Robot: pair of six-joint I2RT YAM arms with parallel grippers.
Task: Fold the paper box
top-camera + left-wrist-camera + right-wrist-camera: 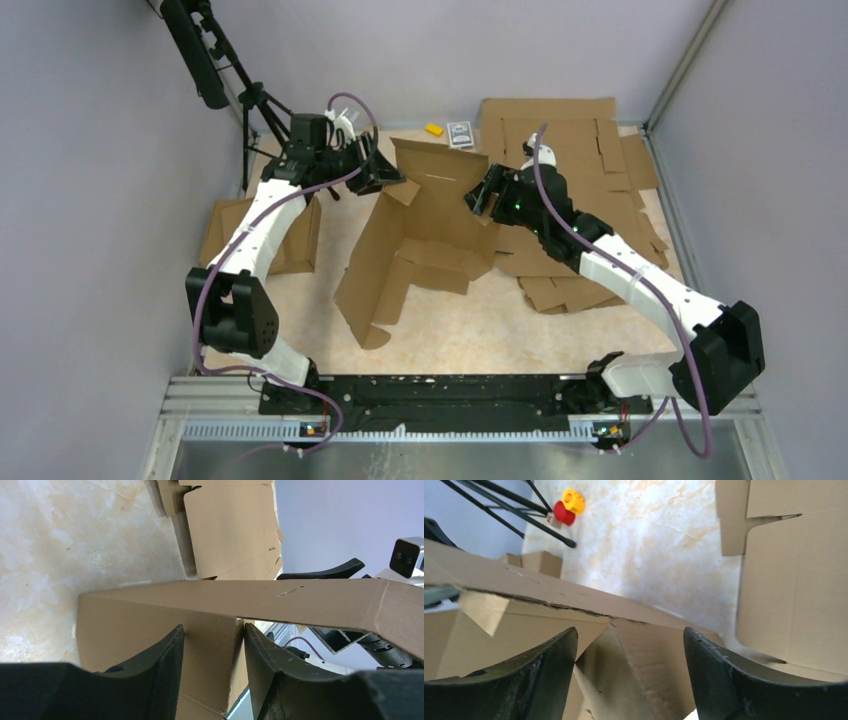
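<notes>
Box (420, 235) standing half-formed on the counter (470, 330), far wall raised.
Your left pincer (213, 629) is sitting apart astride the far-left corner; your right pincer (630, 632) is gaping wide over the far-right corner, clamping nothing.

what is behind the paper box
Behind the paper box lie a small yellow item and a pale packet; its raised back panel hides the tabletop directly behind it.
</notes>
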